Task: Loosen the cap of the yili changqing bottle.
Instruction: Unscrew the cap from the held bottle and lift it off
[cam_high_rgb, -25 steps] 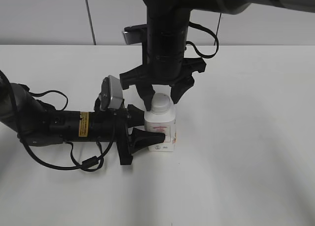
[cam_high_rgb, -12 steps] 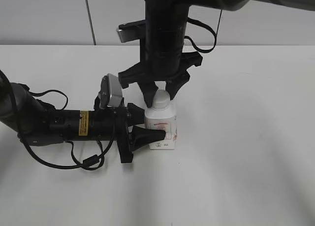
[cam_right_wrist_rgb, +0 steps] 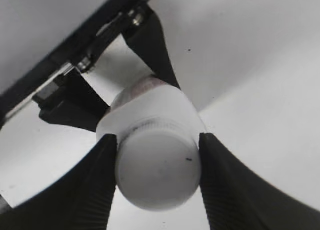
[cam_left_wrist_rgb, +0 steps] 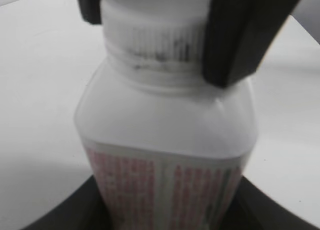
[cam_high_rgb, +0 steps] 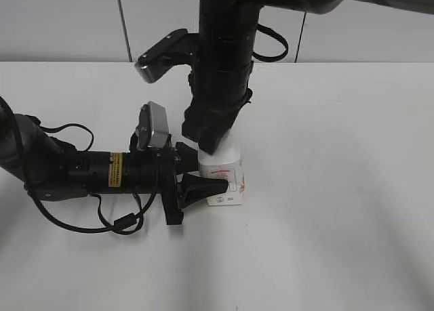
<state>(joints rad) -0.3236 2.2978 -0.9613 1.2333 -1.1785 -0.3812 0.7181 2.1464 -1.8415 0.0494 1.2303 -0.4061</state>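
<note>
The yili changqing bottle (cam_high_rgb: 226,177), squarish, white, with a red-printed label, stands upright on the white table. My left gripper (cam_high_rgb: 196,175) lies low from the left and is shut on the bottle's body (cam_left_wrist_rgb: 170,140). My right gripper (cam_high_rgb: 213,138) comes down from above and is shut on the white cap (cam_right_wrist_rgb: 157,170), one dark finger on each side. In the left wrist view the ribbed cap (cam_left_wrist_rgb: 150,24) shows between the right fingers. In the exterior view the cap is hidden behind the right gripper.
The white table (cam_high_rgb: 339,189) spreads all round the bottle. A pale wall (cam_high_rgb: 68,19) runs along its far edge. The left arm and its cables (cam_high_rgb: 74,172) lie on the table at the left.
My right gripper has closed on the cap and turned about its axis; its wrist camera mount swung leftward and its fingers now hide the cap. The left gripper and bottle stayed put.
</note>
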